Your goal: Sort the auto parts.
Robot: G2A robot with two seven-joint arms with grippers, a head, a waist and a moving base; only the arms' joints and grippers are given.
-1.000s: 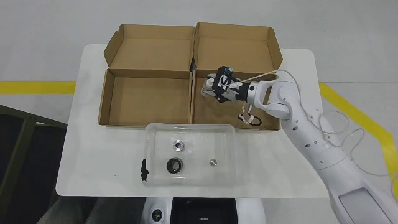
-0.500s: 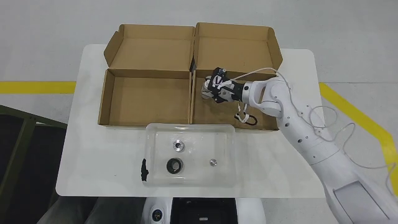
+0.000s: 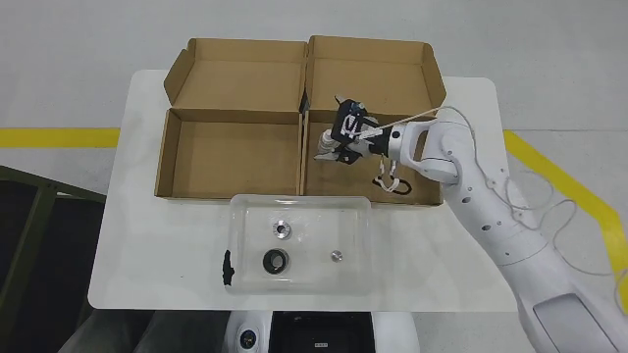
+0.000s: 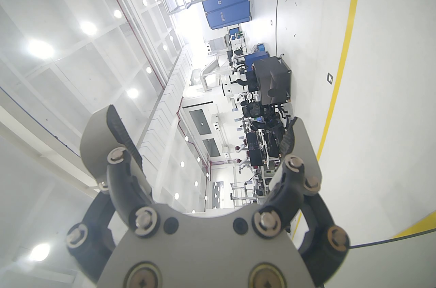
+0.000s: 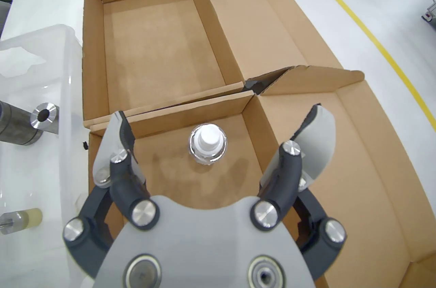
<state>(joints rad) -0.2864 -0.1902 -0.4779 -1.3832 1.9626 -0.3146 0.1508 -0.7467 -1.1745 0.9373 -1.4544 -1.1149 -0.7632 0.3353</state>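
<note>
Part (image 5: pixel 207 143), round, silver rim, white centre, in cardboard box (image 5: pixel 251 114)

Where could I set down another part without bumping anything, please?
The whole floor of the empty cardboard box is free, wall to wall. The neighbouring box is crowded near their shared wall: a silver part stands there, by the open right gripper. The clear tray holds three parts.
</note>
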